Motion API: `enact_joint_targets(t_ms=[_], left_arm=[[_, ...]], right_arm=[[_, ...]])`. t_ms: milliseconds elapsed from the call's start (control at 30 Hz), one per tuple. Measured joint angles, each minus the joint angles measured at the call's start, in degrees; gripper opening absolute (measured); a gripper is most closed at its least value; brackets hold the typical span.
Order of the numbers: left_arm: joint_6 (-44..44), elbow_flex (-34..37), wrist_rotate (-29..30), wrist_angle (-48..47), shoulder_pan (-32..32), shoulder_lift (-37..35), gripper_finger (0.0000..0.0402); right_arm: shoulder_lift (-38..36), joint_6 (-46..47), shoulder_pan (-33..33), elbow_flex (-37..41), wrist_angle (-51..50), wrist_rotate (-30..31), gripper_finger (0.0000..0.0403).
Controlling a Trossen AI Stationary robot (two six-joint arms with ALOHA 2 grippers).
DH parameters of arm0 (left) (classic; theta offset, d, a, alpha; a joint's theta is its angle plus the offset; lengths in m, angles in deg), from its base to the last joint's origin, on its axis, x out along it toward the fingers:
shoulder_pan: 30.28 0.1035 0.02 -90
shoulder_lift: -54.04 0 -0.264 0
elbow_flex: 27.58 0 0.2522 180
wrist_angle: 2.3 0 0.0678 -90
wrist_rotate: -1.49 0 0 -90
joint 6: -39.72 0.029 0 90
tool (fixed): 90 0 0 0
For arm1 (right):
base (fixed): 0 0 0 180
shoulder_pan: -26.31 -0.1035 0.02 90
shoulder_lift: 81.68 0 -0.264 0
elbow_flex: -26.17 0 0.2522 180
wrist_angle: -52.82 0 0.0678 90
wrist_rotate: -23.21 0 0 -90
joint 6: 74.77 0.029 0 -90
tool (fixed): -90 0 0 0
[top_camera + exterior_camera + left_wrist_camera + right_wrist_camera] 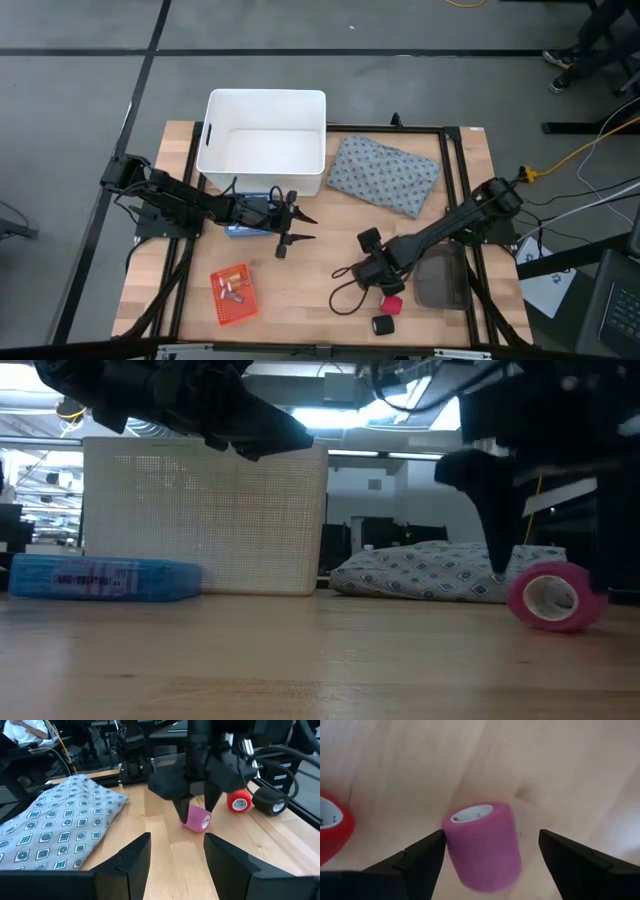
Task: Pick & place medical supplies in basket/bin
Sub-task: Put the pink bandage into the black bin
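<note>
While small pieces lie in it, orange basket (234, 296) sits near white tub (262, 143).

Two dark, matte black arms are seen, built of blocky jointed segments. A looped black cable (347, 290) is carried near the right arm's wrist. Each arm is ended by two flat, wedge-shaped black fingers (127, 862) with angular edges.

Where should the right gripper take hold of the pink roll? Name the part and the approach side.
Grip the pink roll across its curved outer wall, coming down from above. It lies on its side on the table, its open core facing sideways, so the rounded sides are free. The right gripper is open, with one finger on each side of it, so closing there looks workable.
</note>
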Motion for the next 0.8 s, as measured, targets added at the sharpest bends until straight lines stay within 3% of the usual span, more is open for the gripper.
enact_joint_targets(t_ms=[333,800], left_arm=[[0.05,0.00,0.00,-1.25,-0.22,0.00,0.0182],[0.21,0.00,0.02,-1.25,-0.22,0.00,0.0182]], right_arm=[[4.84,0.33,0.87,-0.04,0.05,-0.39,0.0309],[4.89,-0.85,1.62,-2.95,-0.82,1.14,0.0212]])
